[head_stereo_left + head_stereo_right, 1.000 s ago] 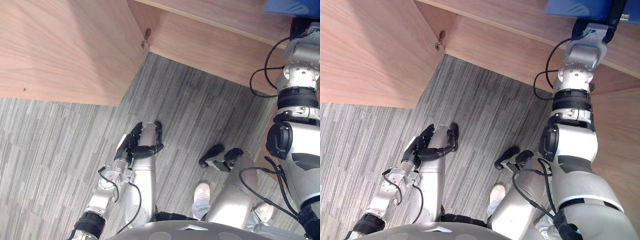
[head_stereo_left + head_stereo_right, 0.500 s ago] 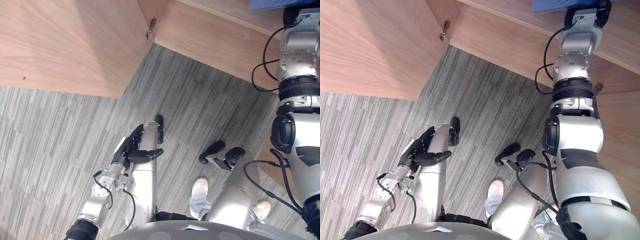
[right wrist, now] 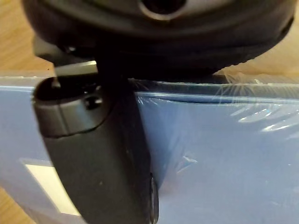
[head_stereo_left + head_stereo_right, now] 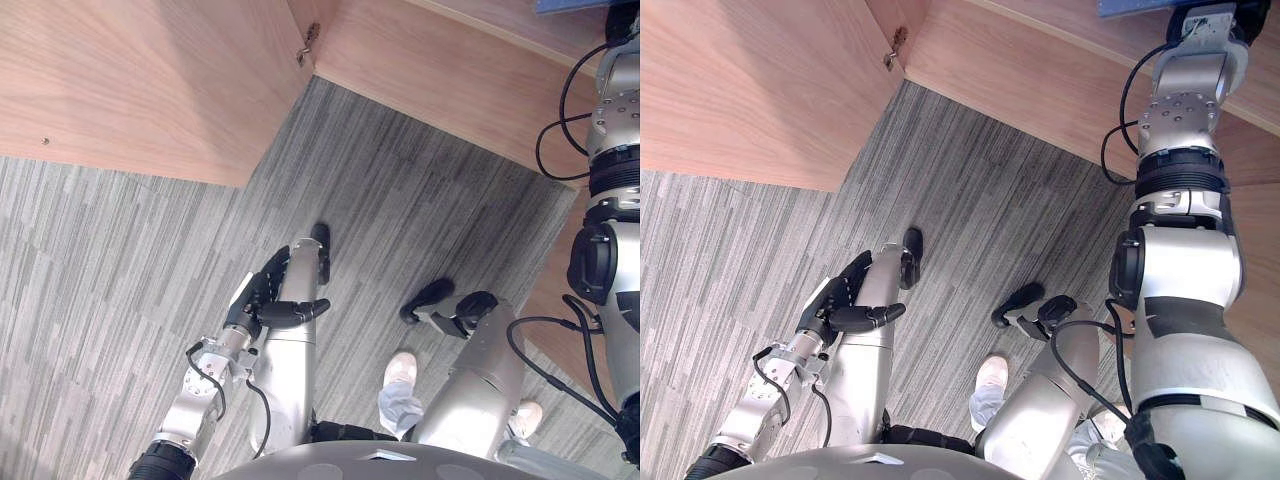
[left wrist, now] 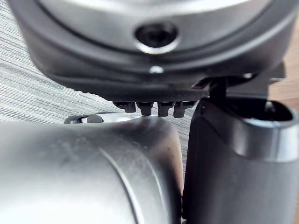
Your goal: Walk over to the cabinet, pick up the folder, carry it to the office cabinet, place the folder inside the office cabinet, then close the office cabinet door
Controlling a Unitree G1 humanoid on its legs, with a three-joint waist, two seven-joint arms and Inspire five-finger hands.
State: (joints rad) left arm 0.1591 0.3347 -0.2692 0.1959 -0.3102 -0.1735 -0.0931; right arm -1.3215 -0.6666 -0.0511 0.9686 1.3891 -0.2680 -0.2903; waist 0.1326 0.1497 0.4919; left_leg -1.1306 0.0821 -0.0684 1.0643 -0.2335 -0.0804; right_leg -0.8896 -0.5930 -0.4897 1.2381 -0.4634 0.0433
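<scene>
— Up in the top right corner of the head views, what's that blue strip?

— That's the folder [image 4: 1135, 6], cut off by the frame edge. The right arm reaches up to it, and the dark right hand [image 4: 1210, 10] sits just beside it at the very top.

— Has the hand actually got hold of it?

— Yes. In the right wrist view the thumb [image 3: 100, 158] lies flat across the blue cover, pressing down on it, with the rest of the hand's bulk over the folder's far edge. So it's a pinch on the folder. Clear plastic film [image 3: 252, 116] wraps the cover, and a white label [image 3: 46, 184] shows near the lower left corner of that frame.

— What's around the folder?

— Light wood shows past its edges. I can't tell whether it rests on the wood or is lifted off it.

— And the other hand?

— The left hand [image 4: 265, 300] is low, left of centre in the head views. Its fingers are loose and nearly straight, the thumb juts sideways, and it holds nothing.

— What else is there?

— A wooden cabinet door [image 4: 130, 90] fills the upper left, with a small metal hinge [image 4: 310, 42] where it meets the cabinet [image 4: 440, 85] running along the top. Grey striped carpet [image 4: 100, 300] covers the floor, and a person's white shoe [image 4: 400, 370] is near the bottom centre.
</scene>
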